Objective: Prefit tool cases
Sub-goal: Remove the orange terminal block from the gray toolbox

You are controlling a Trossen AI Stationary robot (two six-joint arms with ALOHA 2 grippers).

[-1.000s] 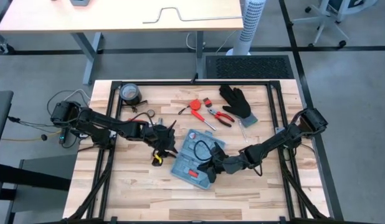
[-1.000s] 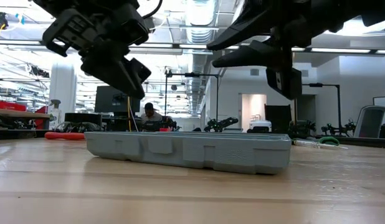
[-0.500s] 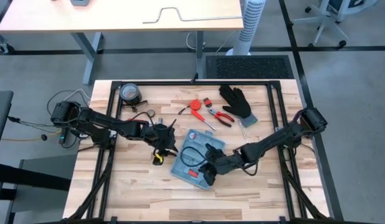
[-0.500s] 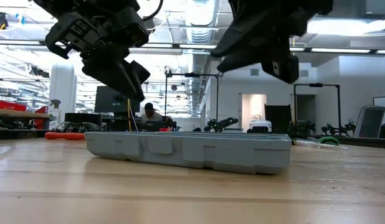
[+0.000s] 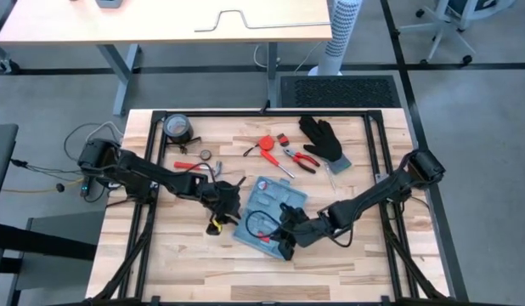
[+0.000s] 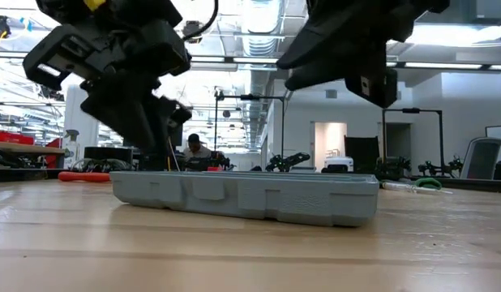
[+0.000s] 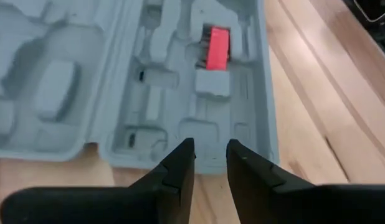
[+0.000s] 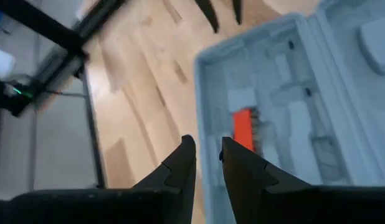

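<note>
The flat light-blue plastic tool case (image 5: 269, 216) lies open near the middle of the wooden tabletop (image 5: 186, 263). Its grey-blue moulded slots face up, and a small red piece (image 7: 216, 47) sits in one of them.

The left gripper (image 5: 222, 197) hangs just beside the case's left side. Its fingers (image 7: 180, 163) show only a thin gap between them and hold nothing. The right gripper (image 5: 288, 242) is over the near end of the case. Its fingers (image 8: 180, 163) are almost closed too, and they are empty.

What could go wrong? The case is light and nothing holds it down. If one gripper pushes its edge, the case could slide or turn on the smooth wood, and then the slots would not be where the arm expects. If both grippers go down together they could bump, because they are near each other, one on each side of the case.

There is bare wood in front of the case for moving. Behind it lie red-handled pliers (image 5: 302, 159), a red tool (image 5: 267, 145), a black glove (image 5: 322, 138) and a roll of tape (image 5: 177, 127), well apart from the case. A black metal frame (image 5: 380, 161) runs round the tabletop.
</note>
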